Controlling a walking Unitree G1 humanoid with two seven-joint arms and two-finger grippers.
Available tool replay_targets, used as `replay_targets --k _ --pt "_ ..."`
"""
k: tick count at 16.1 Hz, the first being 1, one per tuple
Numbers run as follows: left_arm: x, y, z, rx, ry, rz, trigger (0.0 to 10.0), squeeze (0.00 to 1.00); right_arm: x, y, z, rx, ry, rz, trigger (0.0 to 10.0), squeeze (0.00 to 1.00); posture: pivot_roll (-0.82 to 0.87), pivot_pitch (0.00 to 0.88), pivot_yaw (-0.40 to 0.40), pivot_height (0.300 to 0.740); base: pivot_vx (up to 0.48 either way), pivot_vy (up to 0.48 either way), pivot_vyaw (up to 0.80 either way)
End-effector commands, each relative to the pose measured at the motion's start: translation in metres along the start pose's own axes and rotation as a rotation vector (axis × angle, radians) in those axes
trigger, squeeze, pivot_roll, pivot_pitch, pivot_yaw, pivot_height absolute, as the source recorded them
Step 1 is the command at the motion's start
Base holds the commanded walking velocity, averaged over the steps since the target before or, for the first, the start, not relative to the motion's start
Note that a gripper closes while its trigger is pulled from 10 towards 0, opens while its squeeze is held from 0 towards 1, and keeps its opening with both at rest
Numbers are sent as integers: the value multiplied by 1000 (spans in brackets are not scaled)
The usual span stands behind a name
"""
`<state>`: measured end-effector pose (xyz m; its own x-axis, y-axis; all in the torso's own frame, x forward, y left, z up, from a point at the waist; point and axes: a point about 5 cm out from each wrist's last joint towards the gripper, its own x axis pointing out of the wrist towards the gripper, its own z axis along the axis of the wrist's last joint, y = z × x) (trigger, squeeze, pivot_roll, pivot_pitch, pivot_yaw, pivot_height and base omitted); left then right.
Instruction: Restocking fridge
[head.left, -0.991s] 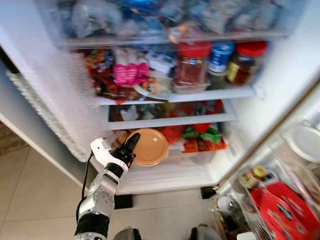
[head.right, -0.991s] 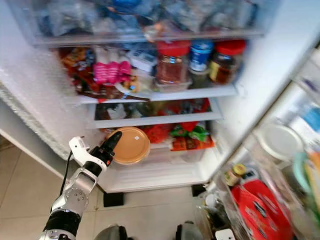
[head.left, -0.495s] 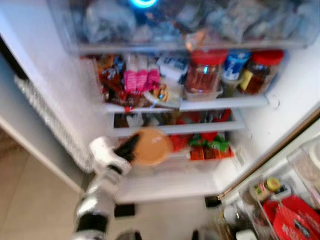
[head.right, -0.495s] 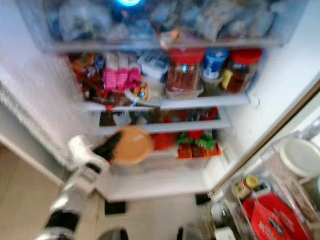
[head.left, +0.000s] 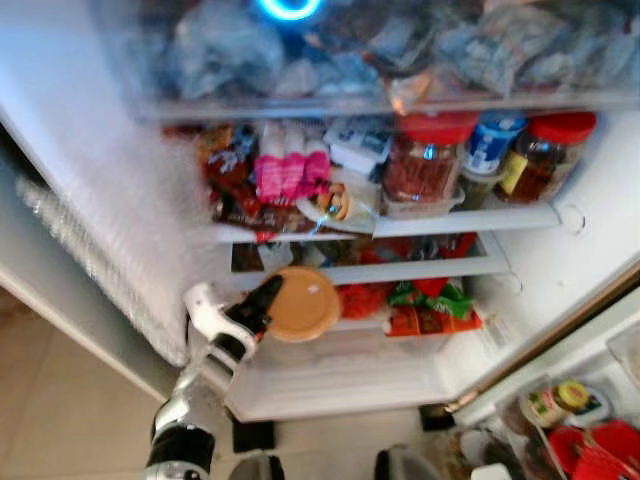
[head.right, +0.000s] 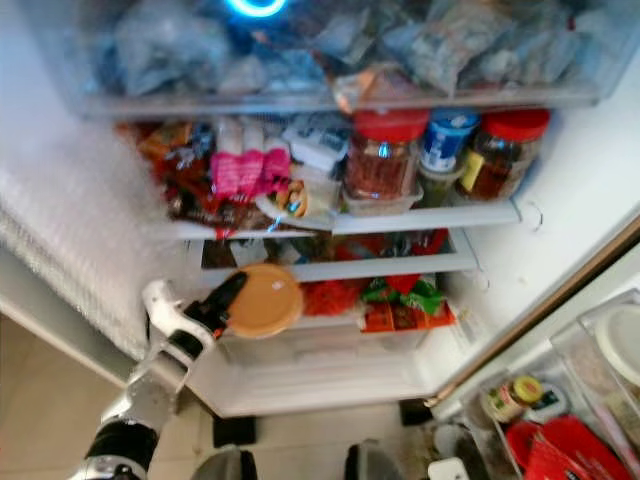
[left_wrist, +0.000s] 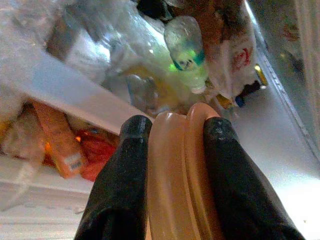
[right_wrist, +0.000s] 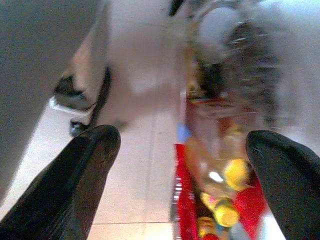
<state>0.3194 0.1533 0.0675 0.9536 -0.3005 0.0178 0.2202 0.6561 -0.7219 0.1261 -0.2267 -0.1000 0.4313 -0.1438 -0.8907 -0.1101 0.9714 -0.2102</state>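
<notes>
Fridge contents blurred; left end effector grips lid.

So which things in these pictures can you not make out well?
- What is inside the round tan container: it is closed, and the left gripper is clamped on its edge.
- The top shelf: the bags behind its clear front are blurred in both eye views.
- Labels on the red-lid jars: too small and soft.
- The door shelf: cut by the edge of the picture.
- The right wrist view past the open right gripper: motion blur.
</notes>
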Motion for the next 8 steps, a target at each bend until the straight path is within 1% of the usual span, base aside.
replay_targets --k 1,3,7,8 --pt "2 -2 -6 0 23 -5 10000 0 -1 -5 -6 -5 23 -11 10000 0 -95 167 5 664 277 0 0" --pt "3 -1 -7 37 37 9 10000 0 -1 -5 -7 -5 25 -11 10000 0 -95 168 5 664 0 0 0" --pt "2 0 -7 62 43 10 10000 0 -1 -5 -7 2 26 -13 10000 0 -101 171 12 664 0 0 0" --pt "2 0 -7 63 42 9 10000 0 -1 -5 -7 3 26 -13 10000 0 -101 171 12 664 0 -274 0"
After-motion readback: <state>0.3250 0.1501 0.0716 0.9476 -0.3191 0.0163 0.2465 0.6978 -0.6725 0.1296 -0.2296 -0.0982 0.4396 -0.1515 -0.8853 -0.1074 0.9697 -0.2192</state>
